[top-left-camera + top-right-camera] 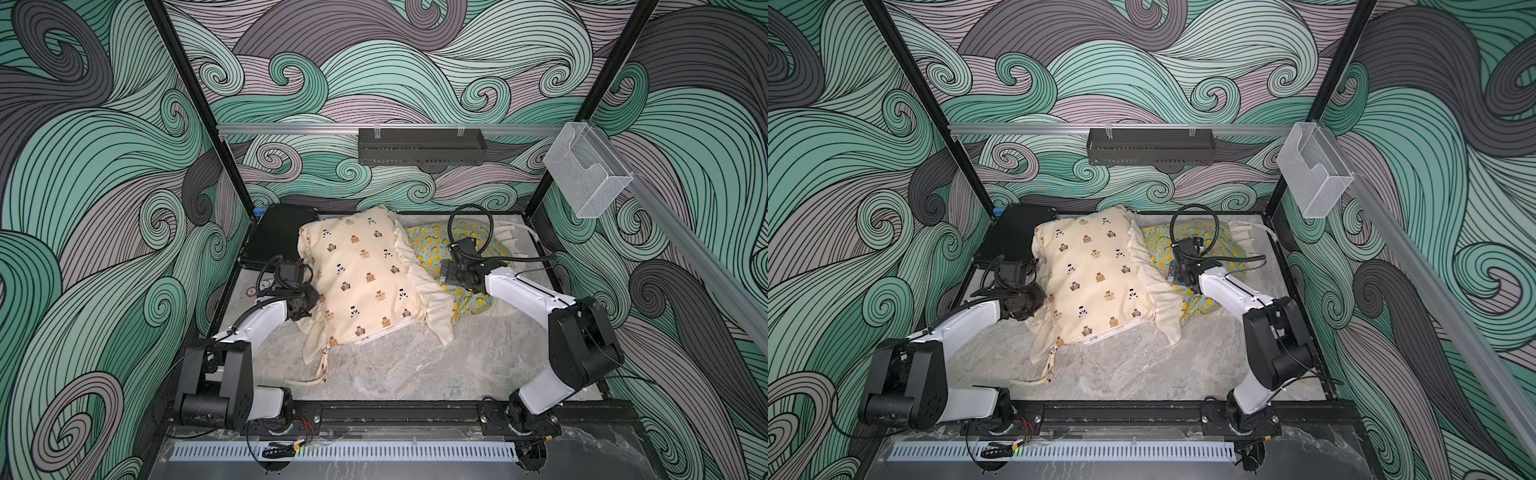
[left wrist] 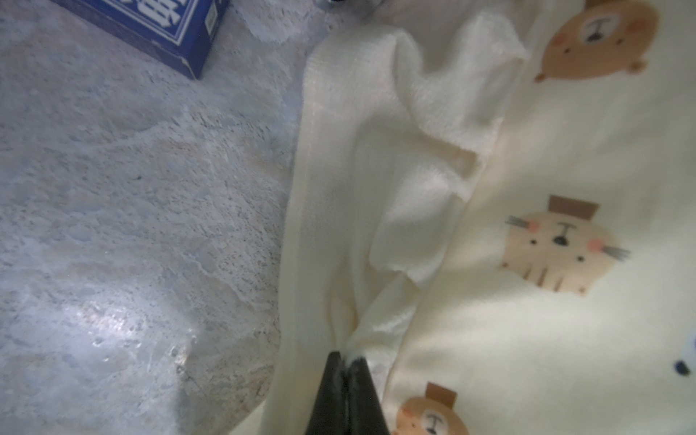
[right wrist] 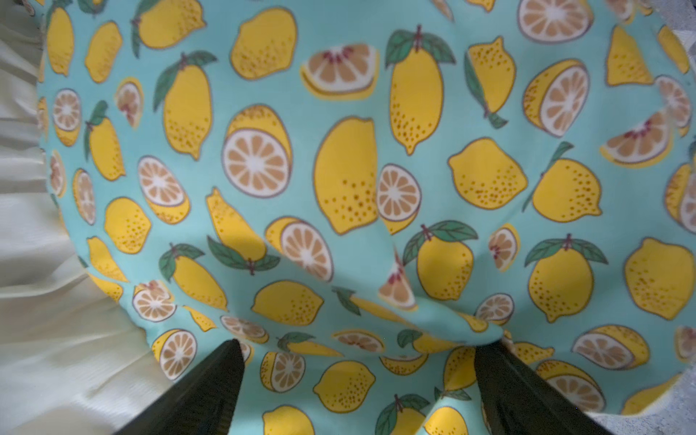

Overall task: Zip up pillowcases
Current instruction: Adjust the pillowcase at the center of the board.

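Left tool (image 2: 344, 361) pinched bear pillowcase (image 1: 361, 266) ruffle (image 2: 339, 188); right tool (image 3: 357, 346) spread.
We judged open edge (image 1: 386, 330) lower-ctr, nearer left tool.

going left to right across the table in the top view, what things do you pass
black case → bear pillowcase → lemon pillowcase

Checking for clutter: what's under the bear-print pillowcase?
The bear-print pillowcase overlaps the lemon pillowcase with its ruffle, and the edge of the black case. Anything else beneath it is covered.
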Available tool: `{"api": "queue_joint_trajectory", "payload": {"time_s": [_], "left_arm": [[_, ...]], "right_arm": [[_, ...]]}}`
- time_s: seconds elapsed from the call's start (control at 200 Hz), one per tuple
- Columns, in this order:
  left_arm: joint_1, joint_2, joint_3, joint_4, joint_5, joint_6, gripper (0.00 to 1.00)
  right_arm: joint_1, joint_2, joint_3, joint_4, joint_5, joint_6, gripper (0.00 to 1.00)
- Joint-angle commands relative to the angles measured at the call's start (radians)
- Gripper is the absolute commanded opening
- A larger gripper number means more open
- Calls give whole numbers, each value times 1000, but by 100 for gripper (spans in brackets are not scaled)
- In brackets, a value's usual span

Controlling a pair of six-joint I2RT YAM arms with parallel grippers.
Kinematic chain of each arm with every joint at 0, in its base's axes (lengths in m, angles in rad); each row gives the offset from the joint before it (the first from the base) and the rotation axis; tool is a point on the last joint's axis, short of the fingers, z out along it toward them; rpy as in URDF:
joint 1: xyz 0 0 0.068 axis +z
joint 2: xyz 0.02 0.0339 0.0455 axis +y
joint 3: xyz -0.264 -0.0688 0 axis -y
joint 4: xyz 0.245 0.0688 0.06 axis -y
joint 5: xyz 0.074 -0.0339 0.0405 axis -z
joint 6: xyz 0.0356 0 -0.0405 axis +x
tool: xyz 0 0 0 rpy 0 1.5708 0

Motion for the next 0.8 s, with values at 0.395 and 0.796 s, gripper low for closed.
{"api": "queue_joint_trajectory", "payload": {"time_s": [0.395,0.796], "left_arm": [[2,-341,-103,-318,55,-1,62],[-249,-585,-280,-330,116,-200,56]], "right_arm": [[208,-266,-104,-77,-198,-18,99],[525,-381,-266,41,-270,85,99]]}}
